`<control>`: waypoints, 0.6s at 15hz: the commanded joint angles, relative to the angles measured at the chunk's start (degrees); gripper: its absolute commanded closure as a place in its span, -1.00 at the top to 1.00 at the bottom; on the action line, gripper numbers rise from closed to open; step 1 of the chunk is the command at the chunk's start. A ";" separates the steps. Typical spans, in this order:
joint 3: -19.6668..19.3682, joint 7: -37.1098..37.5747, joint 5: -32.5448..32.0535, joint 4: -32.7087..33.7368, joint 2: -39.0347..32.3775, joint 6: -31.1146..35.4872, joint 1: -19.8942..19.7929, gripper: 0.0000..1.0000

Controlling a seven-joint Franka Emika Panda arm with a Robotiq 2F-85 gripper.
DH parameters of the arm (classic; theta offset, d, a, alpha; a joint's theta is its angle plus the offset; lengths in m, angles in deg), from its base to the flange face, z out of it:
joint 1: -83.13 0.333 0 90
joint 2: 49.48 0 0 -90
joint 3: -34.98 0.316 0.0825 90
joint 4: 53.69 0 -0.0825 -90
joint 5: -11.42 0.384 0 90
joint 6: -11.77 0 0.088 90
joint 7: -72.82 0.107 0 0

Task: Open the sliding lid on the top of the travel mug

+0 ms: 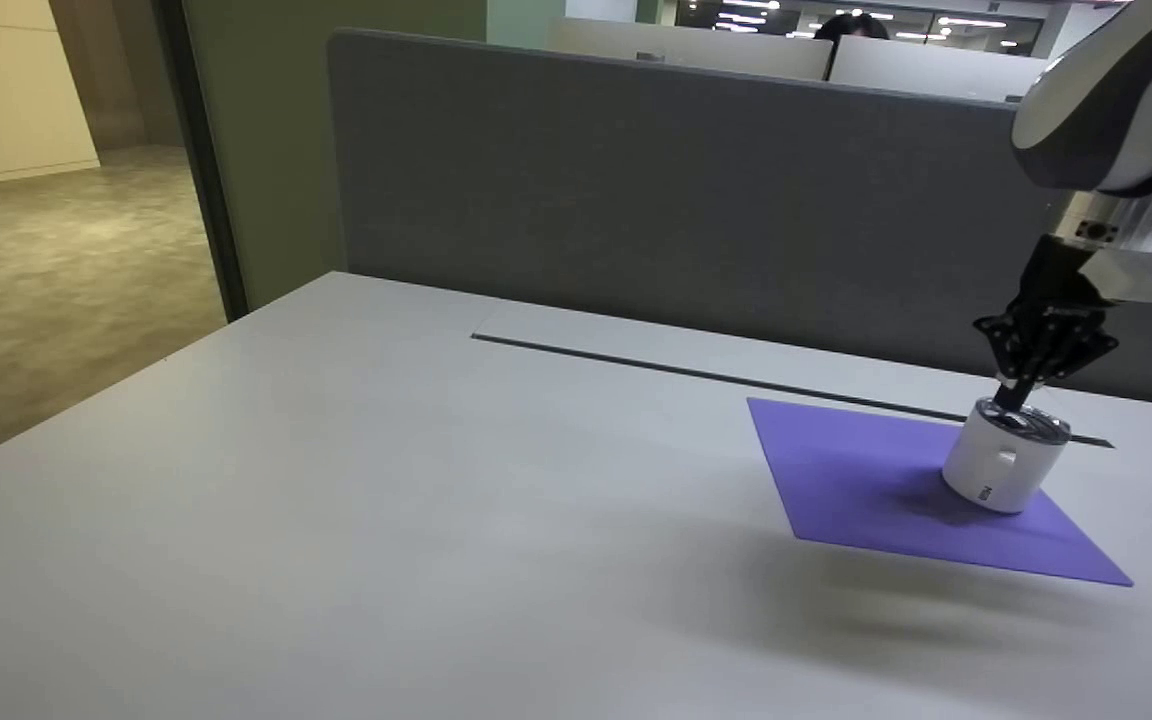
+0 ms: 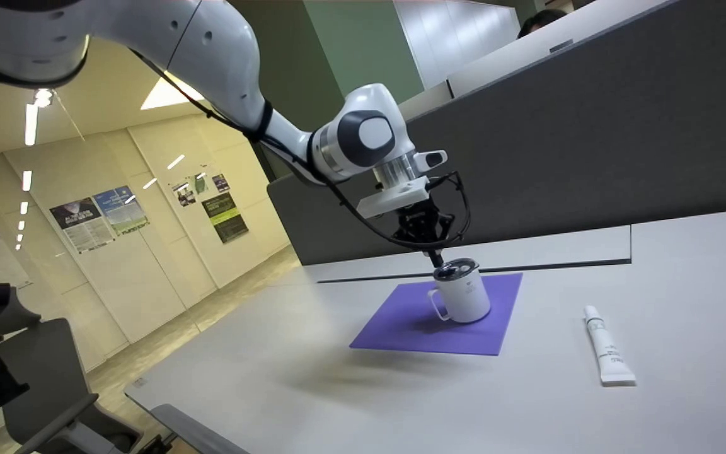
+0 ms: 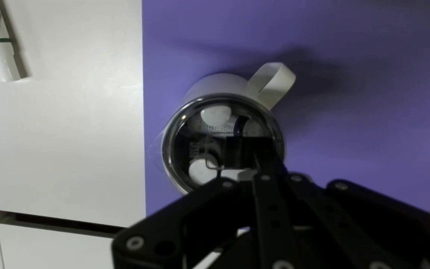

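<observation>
Where a gray partition [image 1: 686, 200] borders the white table [image 1: 336, 520], a purple mat [image 1: 846, 480] lies near a dark slot [image 1: 686, 373], with 1 white tube [image 2: 609, 350] apart from it; a gray chair [image 2: 41, 378] stands by the table's edge. The gripper [image 1: 1009, 396] points down at the top of the travel mug [image 2: 465, 299], its 2 fingers [image 3: 267, 158] drawn together and hiding part of the sliding lid [image 3: 207, 142] in the wrist view; whether they touch or pinch anything cannot be told. Upright on the mat, the mug has its axis vertical, its handle [image 3: 274, 84] pointing over the mat's wider part. The lid covers it, glossy with reflections, so the slider's position and any contents cannot be made out.
</observation>
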 commanded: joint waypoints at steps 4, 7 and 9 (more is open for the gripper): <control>-0.40 0.26 -0.56 0.18 -0.52 1.02 -0.33 -1.00; -0.52 0.19 -0.56 0.21 -0.92 1.54 -0.43 -1.00; -0.50 0.16 -0.46 0.26 -1.27 1.72 -0.54 -1.00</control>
